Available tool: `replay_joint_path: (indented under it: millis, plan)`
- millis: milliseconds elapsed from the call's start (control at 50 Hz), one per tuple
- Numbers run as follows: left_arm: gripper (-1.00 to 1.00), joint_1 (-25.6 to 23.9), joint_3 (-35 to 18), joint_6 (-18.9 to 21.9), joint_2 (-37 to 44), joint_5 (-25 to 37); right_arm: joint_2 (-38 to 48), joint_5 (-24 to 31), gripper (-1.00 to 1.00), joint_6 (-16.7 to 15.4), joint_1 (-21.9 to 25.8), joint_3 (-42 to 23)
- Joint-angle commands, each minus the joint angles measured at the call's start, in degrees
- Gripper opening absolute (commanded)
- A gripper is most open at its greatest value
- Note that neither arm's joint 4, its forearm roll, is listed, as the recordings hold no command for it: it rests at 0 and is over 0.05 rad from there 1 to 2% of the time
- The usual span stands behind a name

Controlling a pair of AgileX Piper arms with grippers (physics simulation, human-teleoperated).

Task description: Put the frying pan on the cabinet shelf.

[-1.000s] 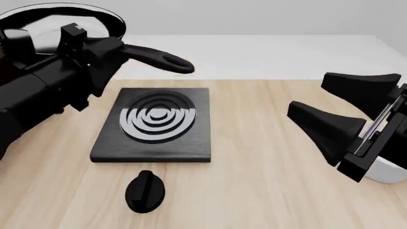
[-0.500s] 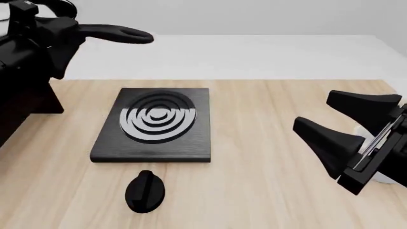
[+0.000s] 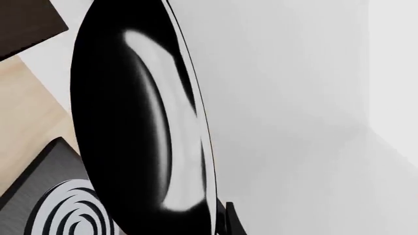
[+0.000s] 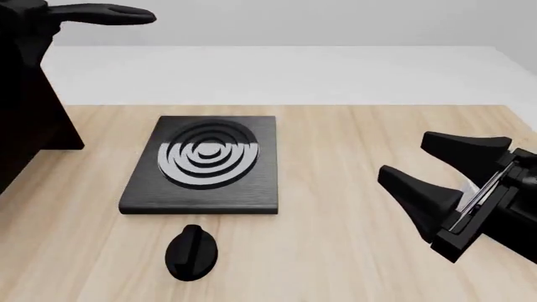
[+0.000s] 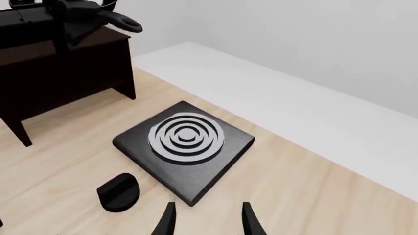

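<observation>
Since the earlier frames the frying pan's handle (image 4: 100,14) has travelled from over the stove plate to the far-left top corner of the front view, and the left arm has drawn back with it; the right end effector (image 4: 449,179) has shifted slightly.

Front view: only the long black handle shows, held level above the dark cabinet (image 4: 29,119) at the left edge. The left end effector itself is lost in the black mass there, so I cannot tell how it grips. The stove plate (image 4: 204,165) with silver rings lies flat on the wooden worktop (image 4: 336,157), the black knob (image 4: 191,251) just in front of it. The right end effector hangs above the worktop at the right, its 2 fingers spread wide with nothing between them.

Left wrist view: the frying pan (image 3: 140,127) fills the picture (glossy inside, thin pale rim), seen nearly edge-on, with the stove plate's rings (image 3: 65,210) beyond it.

Right wrist view: the 2 fingertips (image 5: 168,220) stand apart and bare above the worktop. Beyond them lie the knob, the stove plate and the cabinet, and the pan handle (image 5: 107,17) pokes out over the cabinet top (image 5: 39,46), with the left arm's black bulk around it.
</observation>
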Motion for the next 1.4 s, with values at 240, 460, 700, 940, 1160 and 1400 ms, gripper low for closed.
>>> replay_joint_path:
  millis: [240, 460, 700, 940, 1160, 1400]
  plan:
    - [-1.00, 8.63, -4.68, 0.93, 3.57, -0.87, 0.68, -1.15, 1.00, 0.30, -1.00, 1.33]
    - [-1.00, 13.54, -5.76, 0.21, 7.10, -2.54, 1.68, -1.44, 1.00, 0.27, -0.61, 0.83]
    - [-1.00, 16.65, -2.55, -2.13, 9.74, -7.19, 0.23, 0.82, 1.00, 0.05, -1.66, -0.13]
    - [-1.00, 18.53, 2.31, -4.80, 12.31, -12.87, 1.23, -0.89, 1.00, 0.13, -1.85, 0.83]
    - [-1.00, 18.99, 5.95, -6.53, 13.84, -17.25, 1.11, -0.76, 1.00, 0.05, -2.19, 1.10]
    - [-1.00, 20.61, 7.85, -8.08, 15.93, -20.81, 1.35, -1.09, 1.00, 0.18, -2.20, 1.64]
